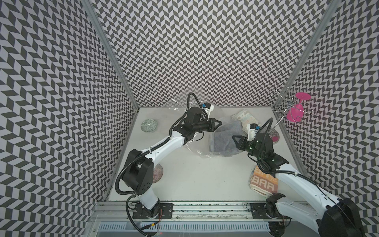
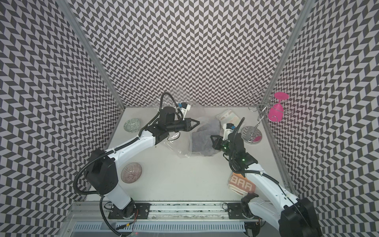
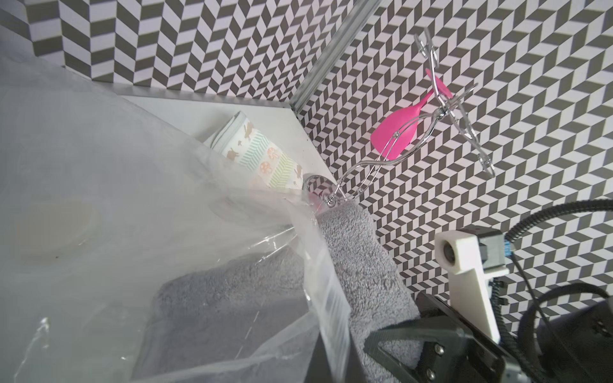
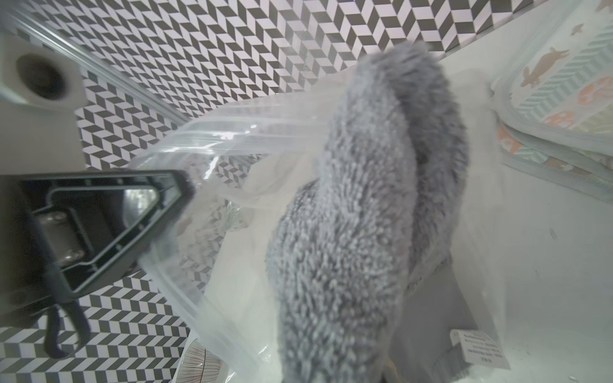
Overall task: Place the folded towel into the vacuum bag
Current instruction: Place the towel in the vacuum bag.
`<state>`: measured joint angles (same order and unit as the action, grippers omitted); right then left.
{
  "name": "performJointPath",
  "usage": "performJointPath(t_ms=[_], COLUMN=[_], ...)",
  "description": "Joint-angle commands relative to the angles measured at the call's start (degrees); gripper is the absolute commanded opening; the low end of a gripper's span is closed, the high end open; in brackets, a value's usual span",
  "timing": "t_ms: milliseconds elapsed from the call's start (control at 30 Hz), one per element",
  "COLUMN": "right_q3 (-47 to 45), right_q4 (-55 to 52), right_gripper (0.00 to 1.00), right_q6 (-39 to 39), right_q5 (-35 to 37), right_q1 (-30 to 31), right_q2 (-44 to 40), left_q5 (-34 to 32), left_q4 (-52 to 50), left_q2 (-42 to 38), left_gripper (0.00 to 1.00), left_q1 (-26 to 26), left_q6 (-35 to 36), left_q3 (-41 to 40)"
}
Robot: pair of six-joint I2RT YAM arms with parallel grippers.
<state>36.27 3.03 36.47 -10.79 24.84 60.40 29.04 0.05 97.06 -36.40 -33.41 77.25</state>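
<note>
Grey towel (image 1: 224, 138) lies half inside the clear vacuum bag (image 1: 199, 151) on the desk (image 1: 194, 180), between both sets of jaws; left jaws pinch the bag's zip edge, lifting its mouth open; right jaws, clamped on the towel's outer end, look set to feed it deeper.

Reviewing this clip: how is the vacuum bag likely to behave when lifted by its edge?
Probably floppy: the vacuum bag sags and creases below where the left gripper pinches its zip edge. Likely light, since one pinch holds the mouth up. Its glossy film may slide easily over the grey towel.
</note>
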Motion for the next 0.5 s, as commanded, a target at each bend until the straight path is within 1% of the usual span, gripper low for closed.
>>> performJointPath(t_ms=[0,167,267,300,400,433,467], right_q3=[2.0,4.3,4.0,3.7,2.2,1.6,1.2], right_q4=[5.9,5.5,6.3,6.7,8.3,9.0,10.3], right_gripper=[0.00,0.00,0.00,0.00,0.00,0.00,0.00], right_q6=[-1.9,-5.4,-6.5,-6.2,-4.9,-4.4,-3.8], right_q5=[-3.3,-5.5,-6.6,-6.0,0.6,2.9,3.5], right_q1=[3.2,8.4,8.7,8.8,8.3,7.8,6.6], right_q2=[1.6,4.8,4.5,4.3,3.3,3.2,3.4], left_q5=[-0.5,-0.3,0.6,1.0,2.8,3.5,4.2], left_q4=[3.2,3.6,3.5,3.4,1.3,0.3,-0.9], left_q2=[0.9,3.4,4.2,4.2,2.8,2.1,1.0], left_gripper=[0.00,0.00,0.00,0.00,0.00,0.00,0.00], left_q1=[-1.5,-1.7,-1.7,-1.7,-1.7,-1.7,-1.7], left_q6=[-0.4,0.1,0.5,0.8,3.3,4.3,5.5], left_q3=[2.8,5.6,7.3,7.6,7.9,7.7,7.2])
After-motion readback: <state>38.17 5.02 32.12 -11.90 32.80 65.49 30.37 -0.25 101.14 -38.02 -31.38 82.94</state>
